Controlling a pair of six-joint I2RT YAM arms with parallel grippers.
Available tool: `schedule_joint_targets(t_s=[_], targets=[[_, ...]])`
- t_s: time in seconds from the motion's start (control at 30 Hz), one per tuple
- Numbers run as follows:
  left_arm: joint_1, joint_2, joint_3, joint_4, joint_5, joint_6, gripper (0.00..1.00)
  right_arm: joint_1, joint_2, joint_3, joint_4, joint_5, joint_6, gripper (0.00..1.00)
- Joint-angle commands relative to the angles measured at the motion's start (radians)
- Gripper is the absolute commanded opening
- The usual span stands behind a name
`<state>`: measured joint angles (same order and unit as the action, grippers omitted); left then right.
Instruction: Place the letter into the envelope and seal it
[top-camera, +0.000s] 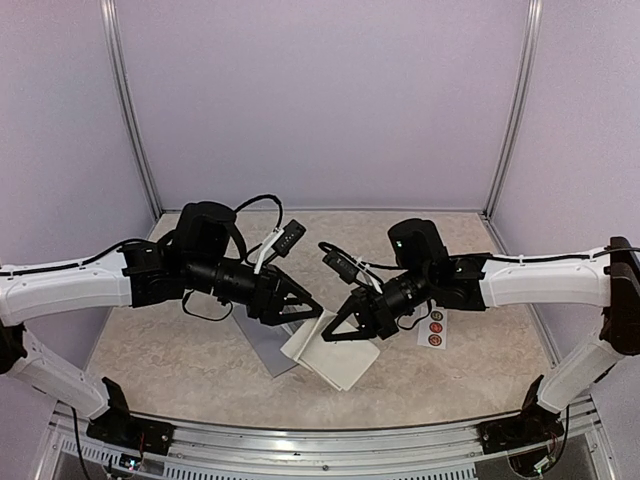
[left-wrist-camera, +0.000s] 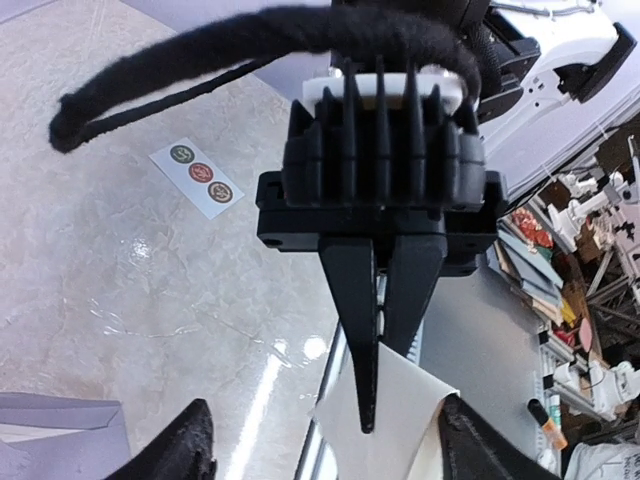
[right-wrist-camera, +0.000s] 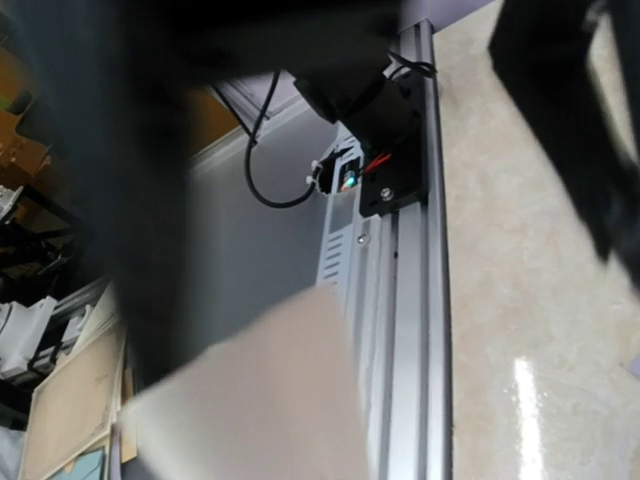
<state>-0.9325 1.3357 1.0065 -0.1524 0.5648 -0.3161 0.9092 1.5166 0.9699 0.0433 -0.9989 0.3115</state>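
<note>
The right pincer (top-camera: 338, 328) is clamped on the white letter (top-camera: 335, 358). The left pincer (top-camera: 312, 313) gapes wide, empty, near the envelope (top-camera: 262, 346).

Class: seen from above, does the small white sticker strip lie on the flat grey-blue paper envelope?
No, the strip lies on bare table, well right of the envelope.

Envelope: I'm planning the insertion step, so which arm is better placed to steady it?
Probably the left. Its end effector is open and hangs nearest the envelope, while the right end effector is shut on the letter and so is occupied.
</note>
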Motion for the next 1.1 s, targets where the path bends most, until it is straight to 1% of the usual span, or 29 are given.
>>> schedule_joint_targets(t_s=[0.0,0.1,0.2,0.33,0.4,0.47,0.57,0.7,0.8,0.83,0.9,0.93,1.0,1.03,1.07], targets=[[0.01,-0.064,-0.026,0.125,0.087,-0.084,0.83,0.007,0.005,0.021,-0.037,0.039,-0.016,0.0],[-0.001,-0.049,-0.026,0.143,0.097,-0.102,0.89,0.007,0.006,0.025,-0.037,0.036,-0.016,0.0],[-0.011,-0.022,-0.017,0.122,0.068,-0.09,0.9,0.008,0.004,0.03,-0.037,0.033,-0.016,0.0],[-0.029,0.023,0.019,0.061,0.0,-0.061,0.88,0.008,-0.002,0.03,-0.056,0.031,-0.024,0.0],[-0.036,0.043,0.03,0.048,-0.012,-0.057,0.83,0.009,-0.004,0.03,-0.062,0.029,-0.026,0.0],[-0.038,0.065,0.034,0.053,-0.01,-0.06,0.73,0.01,-0.005,0.029,-0.065,0.025,-0.03,0.0],[-0.038,0.082,0.033,0.067,0.002,-0.065,0.53,0.011,-0.007,0.03,-0.075,0.026,-0.036,0.0],[-0.037,0.086,0.026,0.081,0.01,-0.075,0.22,0.012,-0.015,0.025,-0.084,0.037,-0.04,0.0],[-0.031,0.084,0.018,0.084,0.008,-0.078,0.02,0.011,-0.025,0.017,-0.09,0.044,-0.044,0.0],[-0.028,0.081,0.014,0.085,0.011,-0.079,0.0,0.011,-0.028,0.014,-0.092,0.044,-0.043,0.0],[-0.025,0.074,0.006,0.09,0.022,-0.074,0.0,0.011,-0.036,0.009,-0.094,0.05,-0.039,0.0],[-0.023,0.069,0.0,0.093,0.024,-0.071,0.0,0.01,-0.042,0.005,-0.09,0.051,-0.032,0.09],[-0.021,0.056,-0.009,0.096,0.037,-0.061,0.0,0.004,-0.057,-0.011,-0.069,0.05,-0.013,0.33],[-0.019,0.052,-0.013,0.098,0.048,-0.057,0.0,0.002,-0.066,-0.019,-0.056,0.057,-0.002,0.42],[-0.018,0.047,-0.016,0.099,0.062,-0.053,0.0,-0.004,-0.075,-0.026,-0.047,0.066,0.009,0.46]])
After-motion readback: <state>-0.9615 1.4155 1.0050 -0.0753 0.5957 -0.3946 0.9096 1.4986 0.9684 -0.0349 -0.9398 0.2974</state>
